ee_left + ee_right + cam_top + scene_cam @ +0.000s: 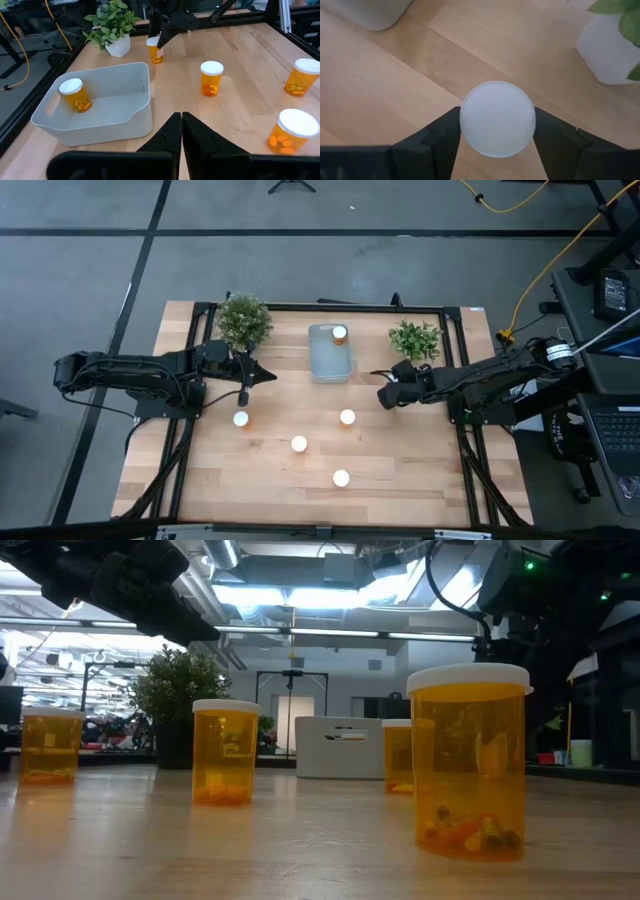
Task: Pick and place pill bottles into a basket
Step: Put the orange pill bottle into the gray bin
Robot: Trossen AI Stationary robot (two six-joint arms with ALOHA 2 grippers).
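Wooden tabletop (400, 480) from above: we see the basket (322, 360) between two potted plants (244, 319), one pill bottle (340, 334) standing in its far corner, four more loose on the boards. Low down, orange bottles (224, 751) hold small pills. On the left wrist, the left gripper (181, 131) has its jaws pressed together beside the basket. On the right wrist, the right gripper (497, 127) pinches a white-capped bottle (497, 119).
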